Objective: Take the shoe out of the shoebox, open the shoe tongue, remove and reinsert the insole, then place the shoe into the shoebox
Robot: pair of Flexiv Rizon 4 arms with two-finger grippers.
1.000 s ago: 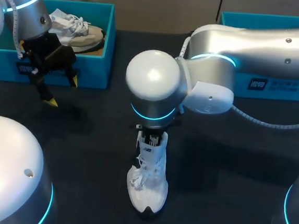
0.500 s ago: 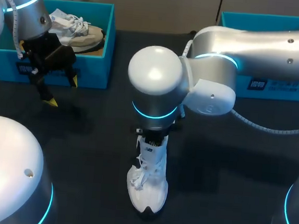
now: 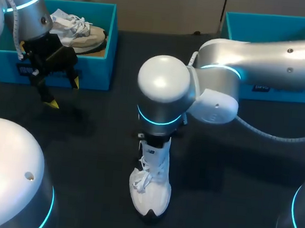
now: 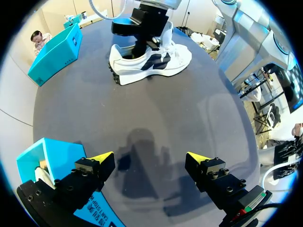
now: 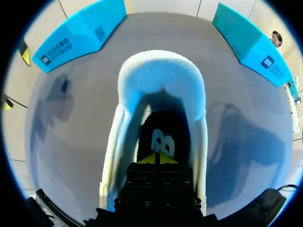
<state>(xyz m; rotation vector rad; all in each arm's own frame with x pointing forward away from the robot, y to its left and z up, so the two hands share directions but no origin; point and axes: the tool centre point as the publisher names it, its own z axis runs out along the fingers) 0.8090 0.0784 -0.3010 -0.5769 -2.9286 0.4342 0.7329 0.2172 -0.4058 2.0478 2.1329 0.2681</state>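
The right claw (image 5: 158,158), tips pressed together, sits inside the white shoe (image 3: 151,191); left claw (image 4: 149,156) gapes wide

Head view: fixed high behind, facing down on the table (image 3: 233,169). Left wrist view: low, facing the white shoe (image 4: 151,59) from well apart. Right wrist view: very close, aimed into its opening, probably onto the insole (image 5: 163,137). Shared by all: the shoe.

Silver arms (image 3: 275,50), cyan light rings (image 3: 160,120); black end effector (image 4: 150,157), yellow tips (image 4: 102,156).
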